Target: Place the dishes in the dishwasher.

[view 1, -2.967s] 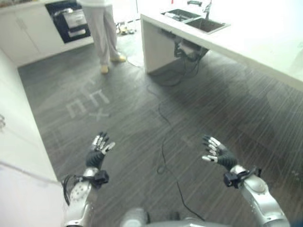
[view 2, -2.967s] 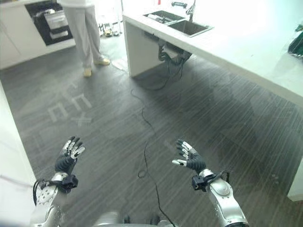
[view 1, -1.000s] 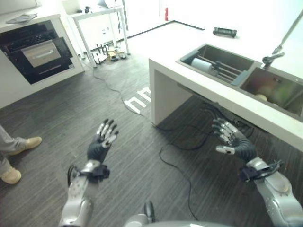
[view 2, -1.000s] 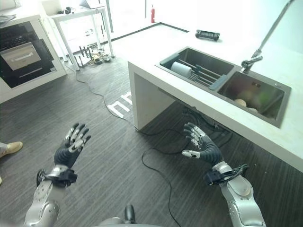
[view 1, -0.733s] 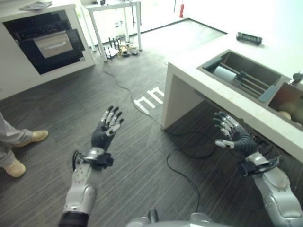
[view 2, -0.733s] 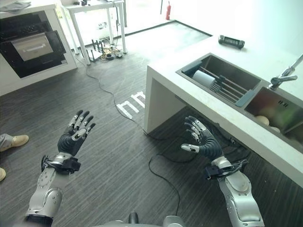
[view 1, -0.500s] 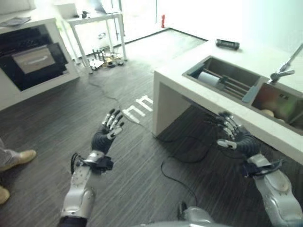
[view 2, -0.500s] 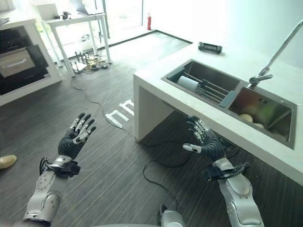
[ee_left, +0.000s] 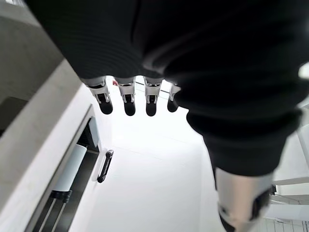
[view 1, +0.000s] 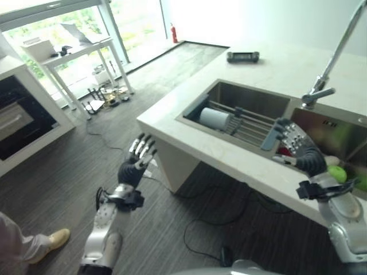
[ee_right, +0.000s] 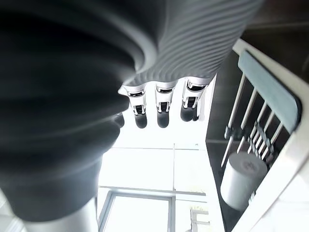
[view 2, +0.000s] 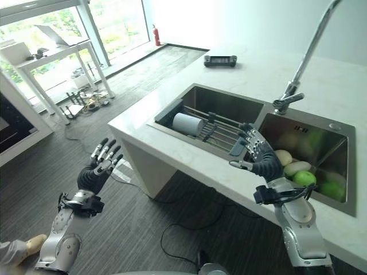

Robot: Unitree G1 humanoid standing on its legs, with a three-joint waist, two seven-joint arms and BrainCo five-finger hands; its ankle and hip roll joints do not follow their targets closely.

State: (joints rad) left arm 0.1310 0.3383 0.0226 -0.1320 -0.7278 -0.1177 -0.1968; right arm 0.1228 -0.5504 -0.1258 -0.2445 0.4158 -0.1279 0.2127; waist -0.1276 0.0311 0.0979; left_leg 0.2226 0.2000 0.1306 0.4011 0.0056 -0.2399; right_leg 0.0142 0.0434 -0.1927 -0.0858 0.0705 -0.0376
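Floorboards [view 1: 74,166] of dark wood run past a white surface [view 2: 241,69] with a double steel sink [view 2: 223,109] sunk into it. Its near basin holds a slatted rack [view 2: 221,132] with a white cylindrical cup [view 2: 188,124] lying on its side; the far basin holds green and pale fruits [view 2: 298,172] piled together, under a tall tap [view 2: 298,74]. A white side table [view 1: 74,54] stands by the window, and a dark flat device [view 2: 219,60] lies on the surface's far edge. The right hand [view 2: 261,157] hovers over the divider between basins, fingers spread and empty. The left hand [view 2: 97,169] is raised above the floor, fingers splayed, grasping nothing. A person's shoe [view 1: 54,239] shows low at the left.
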